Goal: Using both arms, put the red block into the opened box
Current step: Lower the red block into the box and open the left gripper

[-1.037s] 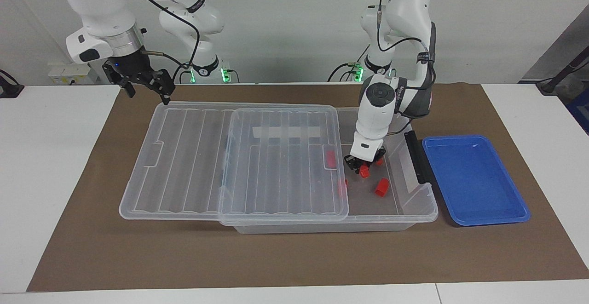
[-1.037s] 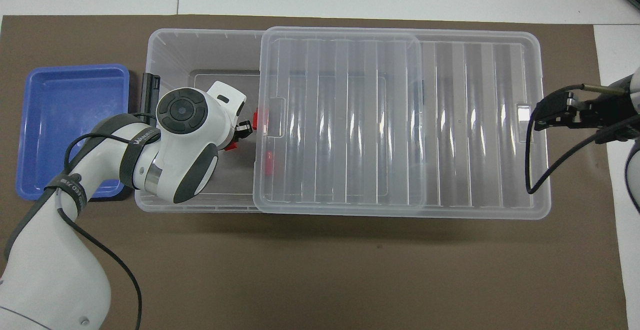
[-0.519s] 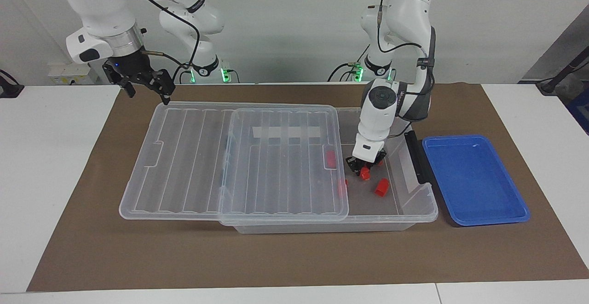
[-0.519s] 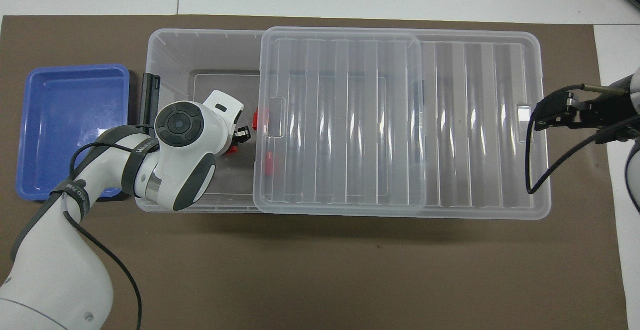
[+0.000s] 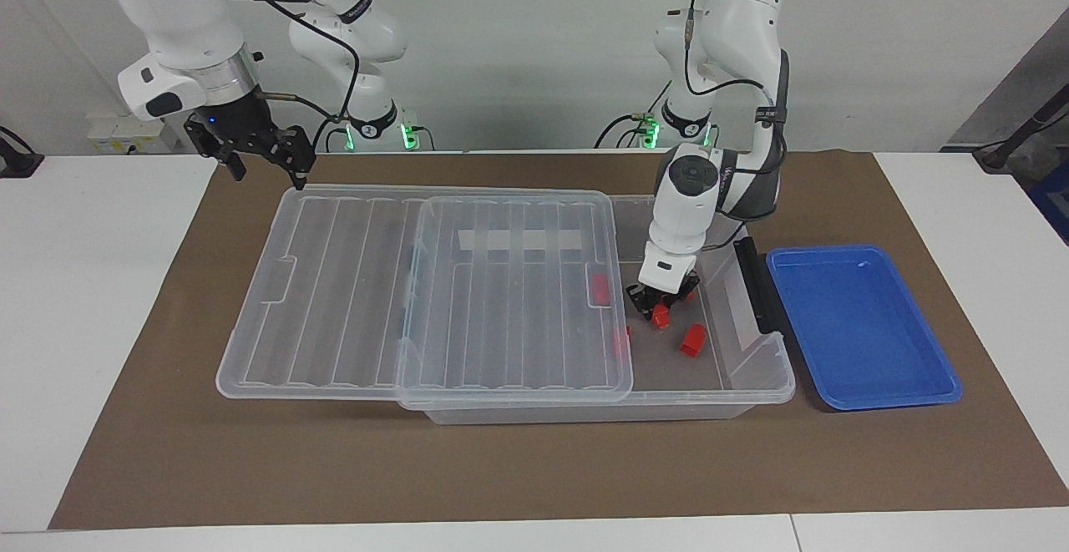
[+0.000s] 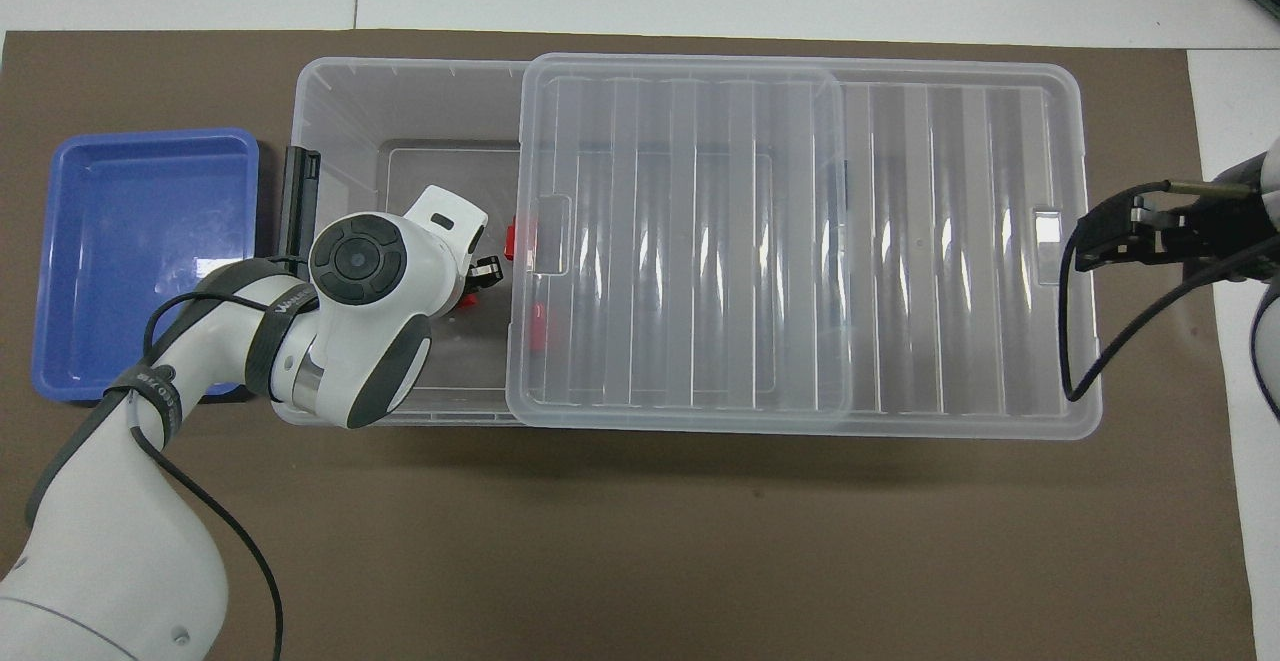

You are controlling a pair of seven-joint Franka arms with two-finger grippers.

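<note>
Left tool (image 5: pixel 662 306) is down inside the open end of the box (image 5: pixel 752 368), closed narrow on the red block (image 5: pixel 661 315), low over the box floor. I can't tell whether the block touches the floor. Right tool (image 5: pixel 265 158) hangs with its fingers apart and holds nothing, over the lid's corner at the right arm's end of the desk (image 5: pixel 83 285).

Containers:
- The box is a clear bin on the brown mat (image 5: pixel 501 468), with a black handle (image 5: pixel 756 285) on its end toward the left arm.
- The lid (image 5: pixel 351 285) is slid toward the right arm's end. It overhangs the box there and leaves the left arm's end uncovered.
- A loose red block (image 5: pixel 692 340) lies on the open floor, farther from the robots than the held one.
- A second block (image 5: pixel 622 339) sits at the lid's edge, and a third (image 5: pixel 600 286) shows through the lid, nearer the robots.
- A bit of red shows just beside the left tool, partly hidden.
- The blue tray (image 5: pixel 860 326) is on the mat just beside the box's handle end, with nothing in it.

Versus a second ago:
- The left arm's wrist has drawn back slightly toward the robots, while the held block is in much the same spot.
- The right tool has closed a touch, still over the lid corner.
- Lid, box, tray and loose blocks have not moved.
</note>
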